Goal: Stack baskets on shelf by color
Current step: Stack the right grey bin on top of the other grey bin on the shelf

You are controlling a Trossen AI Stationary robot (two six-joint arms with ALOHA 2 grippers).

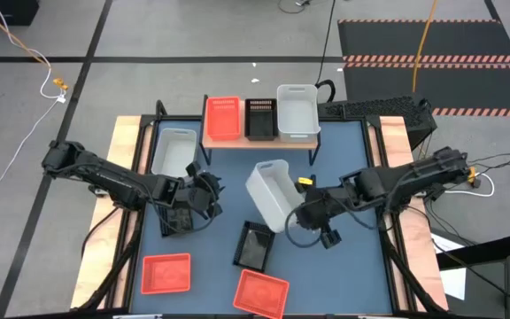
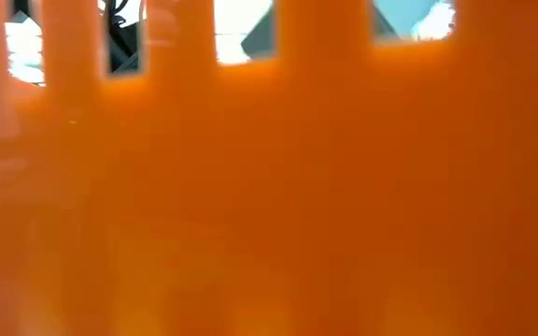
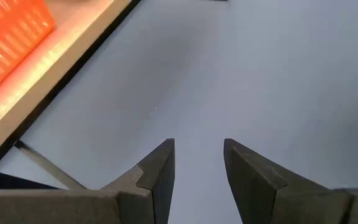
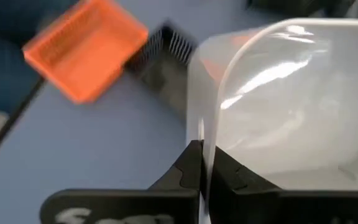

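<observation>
The shelf stands at the table's far edge with a red basket, a black basket and a white basket side by side on its plank. My right gripper is shut on another white basket at mid-table. A third white basket sits on the mat left of the shelf. Near the table's front edge lie a black basket and two red baskets. My left gripper is open over bare mat, touching nothing. My right gripper pinches the white basket's wall at its rim, one finger inside and one outside. The fingers come from the table's right side. The basket is tilted, its opening turned toward the gripper; whether its lower end touches the mat I cannot tell.
A red basket wall right in front of the low camera fills that view. A dark shape lies under my left arm. The right wrist view shows a red basket and a black one beyond the held basket. Wooden side boards flank the mat.
</observation>
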